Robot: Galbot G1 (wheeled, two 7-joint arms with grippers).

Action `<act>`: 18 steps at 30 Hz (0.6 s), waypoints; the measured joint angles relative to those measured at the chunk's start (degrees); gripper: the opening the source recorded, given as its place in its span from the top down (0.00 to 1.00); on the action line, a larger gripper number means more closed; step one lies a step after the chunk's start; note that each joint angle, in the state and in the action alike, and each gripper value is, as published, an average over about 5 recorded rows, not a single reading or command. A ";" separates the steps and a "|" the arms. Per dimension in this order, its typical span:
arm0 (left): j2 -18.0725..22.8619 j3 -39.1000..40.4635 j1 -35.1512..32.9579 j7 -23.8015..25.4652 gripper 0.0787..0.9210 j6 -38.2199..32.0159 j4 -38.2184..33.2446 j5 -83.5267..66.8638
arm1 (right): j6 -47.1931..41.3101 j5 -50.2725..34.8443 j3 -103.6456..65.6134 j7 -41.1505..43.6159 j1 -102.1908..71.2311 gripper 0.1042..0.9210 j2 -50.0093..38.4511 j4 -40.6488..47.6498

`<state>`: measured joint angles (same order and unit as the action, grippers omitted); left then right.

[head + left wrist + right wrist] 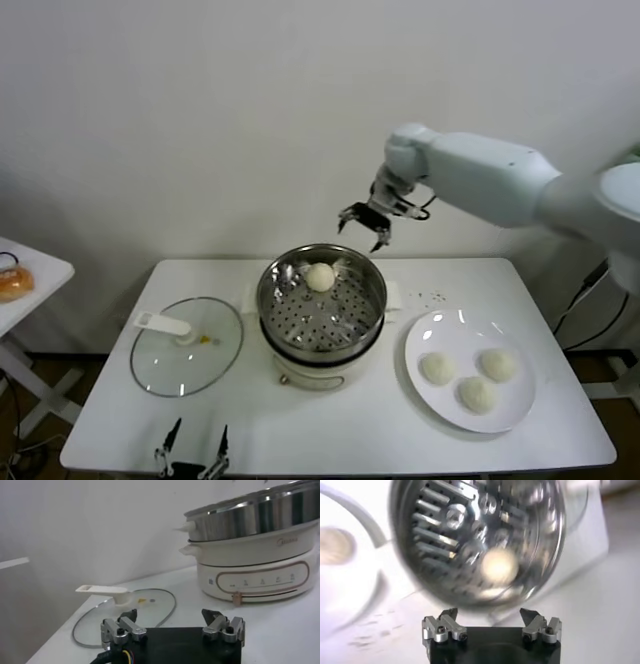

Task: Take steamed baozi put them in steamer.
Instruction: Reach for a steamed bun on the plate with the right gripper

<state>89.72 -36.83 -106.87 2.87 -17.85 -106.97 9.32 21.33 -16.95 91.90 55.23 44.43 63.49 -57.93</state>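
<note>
One baozi [320, 277] lying at steamer's [321, 308] far rim, right gripper [366, 225] raised just above and behind it, fingers apart, empty, left gripper [190, 455] parked at table's [340, 420] near edge, fingers spread.

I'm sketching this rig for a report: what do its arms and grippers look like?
The right arm has smooth, rounded white shells, with thin dark cables at its wrist. The right gripper and left gripper are black-bodied, with silver bolted brackets carrying short dark jaws; coloured wires show beside the left one.

White table [400, 440]: steamer [321, 345], lid [186, 346], plate [452, 398].
</note>
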 measured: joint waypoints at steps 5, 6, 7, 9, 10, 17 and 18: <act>-0.22 0.07 -0.03 0.02 0.12 0.00 0.33 0.21 | -11.14 -6.33 6.00 -0.50 3.66 0.12 -6.89 -7.82; -0.25 0.08 -0.01 0.04 0.12 0.01 0.34 0.24 | -13.42 -7.41 6.90 -0.80 4.02 0.12 -8.28 -9.61; -0.27 0.08 0.00 0.06 0.12 0.01 0.33 0.26 | -15.62 -8.36 7.65 -1.14 4.24 0.12 -9.63 -11.36; -0.31 0.04 0.02 0.09 0.12 0.07 0.29 0.29 | -20.01 -10.01 8.78 -1.94 4.37 0.12 -12.34 -14.86; -0.33 0.03 0.05 0.11 0.12 0.12 0.28 0.31 | -22.12 -10.67 9.14 -2.37 4.24 0.12 -13.60 -16.48; -0.34 -0.03 0.16 0.24 0.12 0.54 0.09 0.35 | -34.51 -13.12 9.21 -5.07 0.35 0.12 -19.98 -24.61; -0.32 -0.04 0.15 0.24 0.12 0.57 0.06 0.36 | -35.86 -13.21 8.92 -5.38 -0.53 0.12 -20.53 -25.37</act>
<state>89.40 -36.87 -106.72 3.11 -17.28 -106.91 9.67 -14.52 -30.16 100.81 49.86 43.91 42.96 -83.31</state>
